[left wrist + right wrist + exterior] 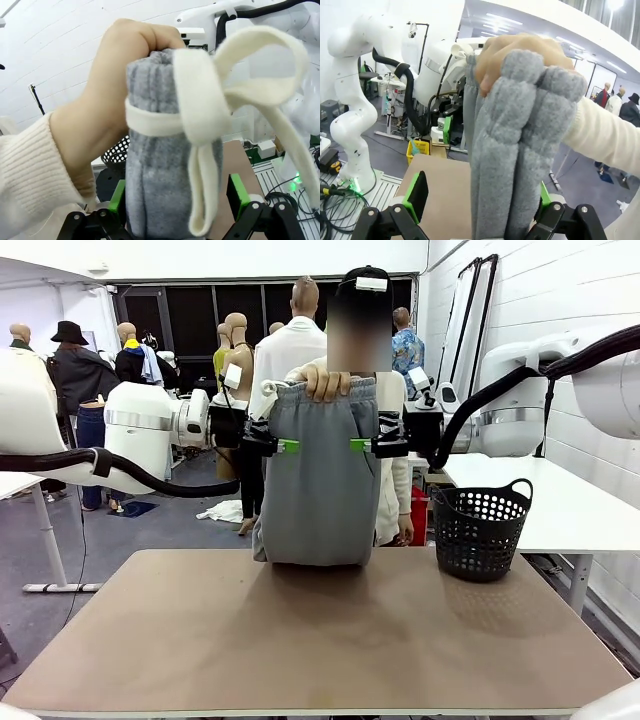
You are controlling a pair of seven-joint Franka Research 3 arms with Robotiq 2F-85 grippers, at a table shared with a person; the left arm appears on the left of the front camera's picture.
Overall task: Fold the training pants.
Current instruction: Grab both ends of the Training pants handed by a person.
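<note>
1. Front view: the left gripper (285, 446) is set at the 9 o'clock edge of the training pants (320, 480) and the right gripper (362, 445) at the 3 o'clock edge. Both are released, with the jaws spread wide and level with each other.
2. In the wrist views the green pads (117, 197) of each gripper are seen to stand on either side of a bunched edge of grey cloth. Nothing is clamped.
3. The pants are held up at 12 o'clock by the person's hand (325, 383), the waistband gathered in the fist and a cream drawstring (200, 100) looped over it. The cloth hangs straight down to the far edge of the table (300, 640). Whether its lower end rests there cannot be told.
4. The step in hand is judged to be the taking-over of the garment; no fold is made yet. For the next move, both jaws would need to be closed on the side edges at equal height, so that the cloth can be lowered and spread flat.
5. The brown tabletop is bare toward 6 o'clock. A black perforated basket (480, 530) stands at 4 o'clock of the pants, on the far right corner.
6. A white table (575, 505) and a panelled white wall are seen at 3 o'clock, with dark windows at 12 o'clock.
</note>
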